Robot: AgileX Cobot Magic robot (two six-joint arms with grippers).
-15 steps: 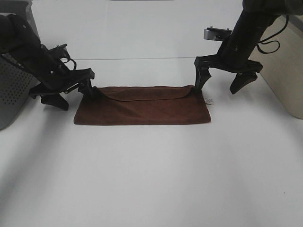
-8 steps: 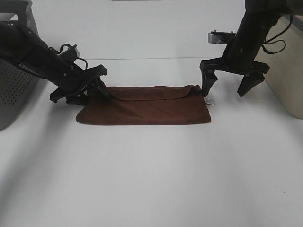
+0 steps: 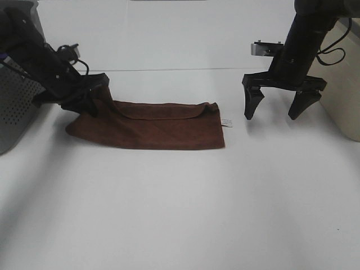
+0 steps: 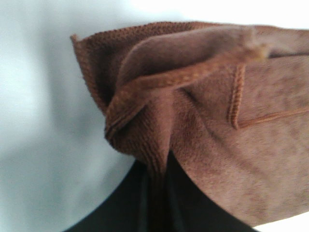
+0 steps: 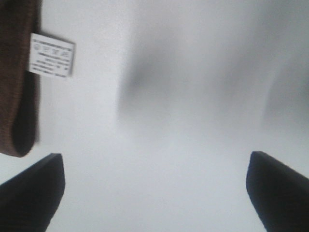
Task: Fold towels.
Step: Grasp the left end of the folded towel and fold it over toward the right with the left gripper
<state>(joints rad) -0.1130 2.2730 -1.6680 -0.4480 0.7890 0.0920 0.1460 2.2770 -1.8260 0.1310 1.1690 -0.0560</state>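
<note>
The dark reddish-brown towel (image 3: 149, 125) lies folded in half as a long strip on the white table, with its small white label (image 3: 226, 121) at its right end. My left gripper (image 3: 93, 97) is shut on the towel's far left corner and lifts that corner slightly. The left wrist view shows the bunched towel corner (image 4: 159, 125) pinched between the dark fingers. My right gripper (image 3: 274, 110) is open and empty, hanging above the table to the right of the towel. The right wrist view shows the label (image 5: 52, 54), the towel's edge (image 5: 17, 77) and both fingertips (image 5: 34, 191).
A grey perforated bin (image 3: 16, 107) stands at the left edge behind my left arm. A beige box (image 3: 343, 84) stands at the right edge beside my right arm.
My left gripper has pulled the towel to the left, so the towel and its label slid away from the right gripper. My right gripper stays open.
</note>
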